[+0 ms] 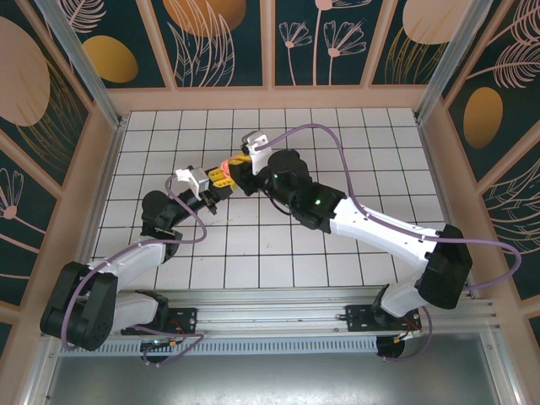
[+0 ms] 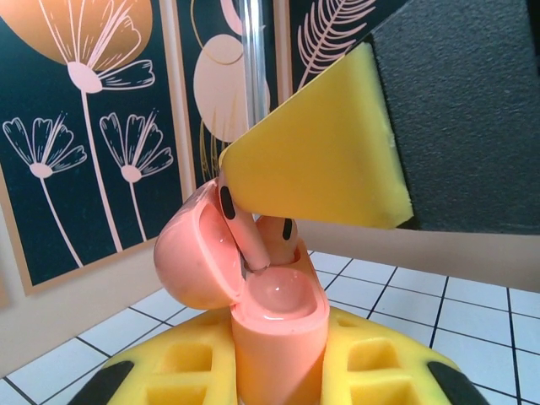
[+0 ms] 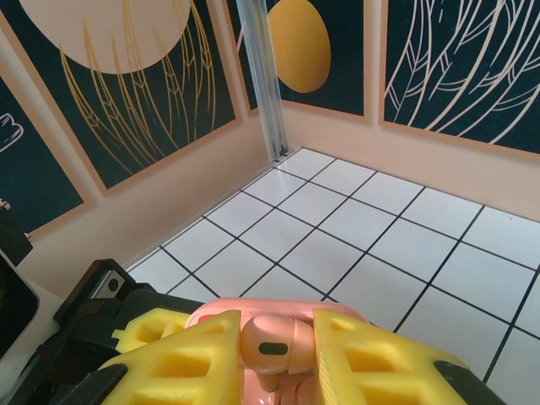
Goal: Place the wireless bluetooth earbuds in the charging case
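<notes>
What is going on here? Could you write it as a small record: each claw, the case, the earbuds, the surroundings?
left claw: shut on the charging case, holding it upright
right claw: shut on an earbud, just above the case
lid: open, tipped to one side
stems: two pink ones at the case mouth; how deep they sit is hidden
floor: white tiles, dark lines
walls: dark panels with flower drawings

Glossy pink plastic charging case (image 2: 278, 342)
</notes>
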Tool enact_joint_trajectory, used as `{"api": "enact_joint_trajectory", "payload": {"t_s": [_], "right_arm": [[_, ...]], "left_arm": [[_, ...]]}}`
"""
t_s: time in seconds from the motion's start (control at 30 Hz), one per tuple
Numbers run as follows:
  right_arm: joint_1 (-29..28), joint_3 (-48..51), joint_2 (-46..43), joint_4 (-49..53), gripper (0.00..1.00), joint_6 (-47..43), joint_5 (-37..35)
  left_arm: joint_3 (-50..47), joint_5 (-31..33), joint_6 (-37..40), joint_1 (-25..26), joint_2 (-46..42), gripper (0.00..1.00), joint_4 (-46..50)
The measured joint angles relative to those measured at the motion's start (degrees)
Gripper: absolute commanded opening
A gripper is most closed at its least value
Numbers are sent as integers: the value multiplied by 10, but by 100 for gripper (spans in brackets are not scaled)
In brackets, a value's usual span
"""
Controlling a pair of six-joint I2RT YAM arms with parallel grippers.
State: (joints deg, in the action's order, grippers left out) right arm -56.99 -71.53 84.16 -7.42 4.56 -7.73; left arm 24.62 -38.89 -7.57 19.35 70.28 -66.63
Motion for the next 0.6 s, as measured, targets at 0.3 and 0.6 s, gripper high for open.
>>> {"api": "enact_joint_trajectory", "payload": {"t_s": [0.3,0.6], "right_arm": [[0,0,0,-1,24,0,35],[0,1,0,-1,24,3,44]], "left_arm": [[0,2,-2,0,0,14,0],[0,4,-2,0,0,14,0]]}}
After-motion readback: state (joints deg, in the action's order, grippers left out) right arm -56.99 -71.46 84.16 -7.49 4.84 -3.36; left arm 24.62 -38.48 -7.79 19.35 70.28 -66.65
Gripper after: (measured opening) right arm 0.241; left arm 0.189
